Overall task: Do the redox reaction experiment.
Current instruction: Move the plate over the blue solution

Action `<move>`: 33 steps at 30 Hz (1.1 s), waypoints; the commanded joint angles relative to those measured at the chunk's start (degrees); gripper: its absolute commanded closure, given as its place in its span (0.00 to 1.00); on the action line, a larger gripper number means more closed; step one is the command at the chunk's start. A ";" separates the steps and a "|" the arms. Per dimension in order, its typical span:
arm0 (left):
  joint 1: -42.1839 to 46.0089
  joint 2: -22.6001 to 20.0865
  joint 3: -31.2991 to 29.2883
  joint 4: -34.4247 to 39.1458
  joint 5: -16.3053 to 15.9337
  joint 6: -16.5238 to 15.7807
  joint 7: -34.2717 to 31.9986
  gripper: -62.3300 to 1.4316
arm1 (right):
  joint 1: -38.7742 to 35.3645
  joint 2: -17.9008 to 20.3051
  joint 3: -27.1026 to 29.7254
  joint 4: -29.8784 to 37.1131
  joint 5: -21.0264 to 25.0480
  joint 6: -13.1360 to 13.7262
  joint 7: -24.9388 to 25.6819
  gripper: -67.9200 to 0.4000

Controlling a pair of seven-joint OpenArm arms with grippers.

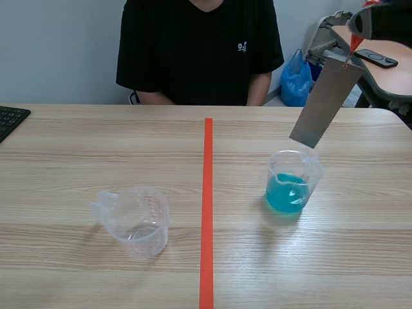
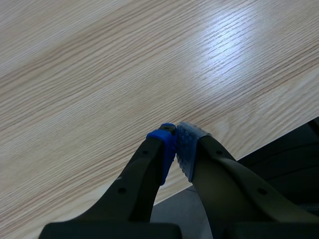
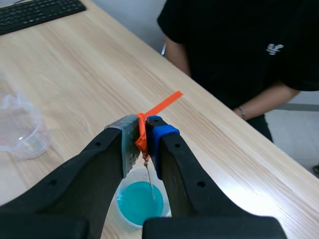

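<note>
Right wrist view: right gripper pinches the metal strip by its orange tab — long axis hanging tilted, lower end just above the beaker of blue liquid; left gripper closed, empty.

You see a pale grey wall behind the wooden table; a blue bag sits beside a side desk.
</note>
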 commanded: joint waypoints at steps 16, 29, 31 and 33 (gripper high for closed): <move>0.02 -0.28 -0.39 0.55 -0.39 0.04 -0.83 0.93 | 1.60 0.48 -0.13 1.14 0.90 -0.81 0.57 0.98; 0.02 -0.31 -0.39 0.55 -0.39 0.04 -0.85 0.93 | 1.57 0.50 -0.13 1.14 0.90 -0.81 0.09 0.98; 0.02 -0.31 -0.39 0.55 -0.39 0.04 -0.90 0.93 | 1.49 0.50 -0.13 1.14 0.90 -0.81 -0.07 0.98; 0.02 -0.31 -0.39 0.55 -0.39 0.04 -1.01 0.93 | 1.46 0.50 -0.13 1.14 0.90 -0.81 -0.09 0.98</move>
